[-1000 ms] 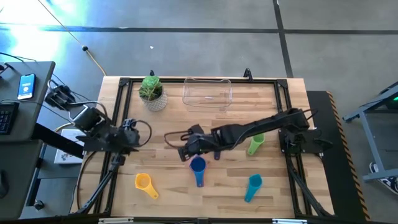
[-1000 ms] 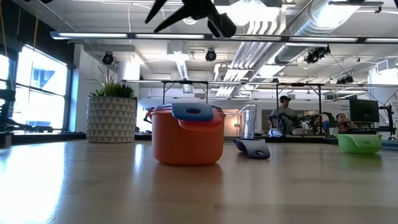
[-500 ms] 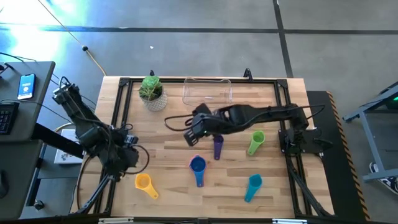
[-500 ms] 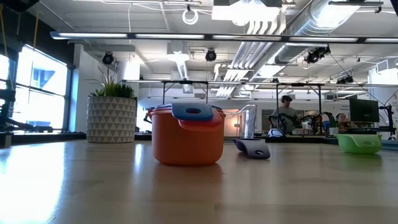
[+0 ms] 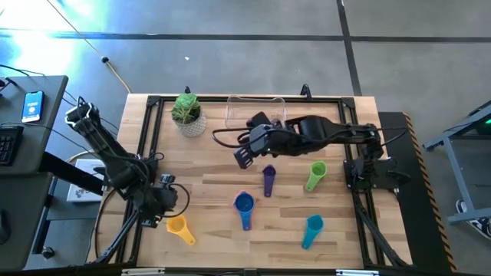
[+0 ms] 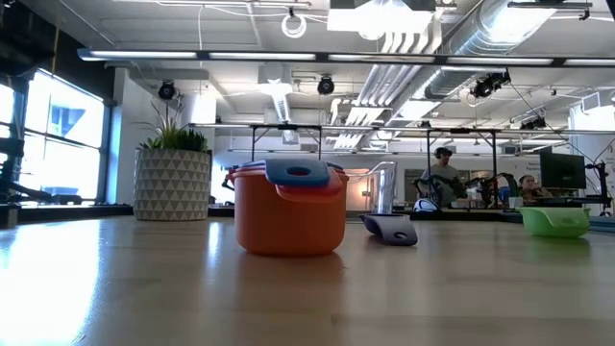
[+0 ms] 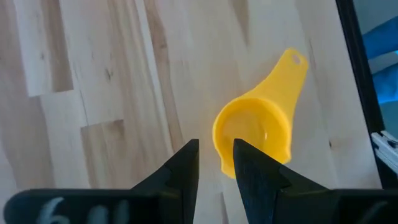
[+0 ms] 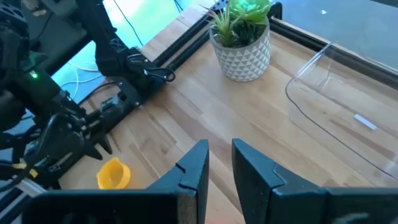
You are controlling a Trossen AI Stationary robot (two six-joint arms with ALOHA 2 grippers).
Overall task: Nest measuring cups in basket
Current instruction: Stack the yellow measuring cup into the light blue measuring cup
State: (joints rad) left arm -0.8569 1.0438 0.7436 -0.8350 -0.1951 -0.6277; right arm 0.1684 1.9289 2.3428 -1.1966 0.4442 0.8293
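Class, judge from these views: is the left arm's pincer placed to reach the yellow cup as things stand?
Probably yes: the left pincer hangs open just above the yellow cup, with nothing between them.

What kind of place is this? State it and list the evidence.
Most likely a robotics lab or open workshop: exposed ceiling ducts and strip lighting, more framed test rigs with people seated at monitors behind the table, and a concrete floor around it.

arms (image 5: 322,136): dark, jointed — black cables | pincer fingers (image 7: 184,171): seemingly matte black
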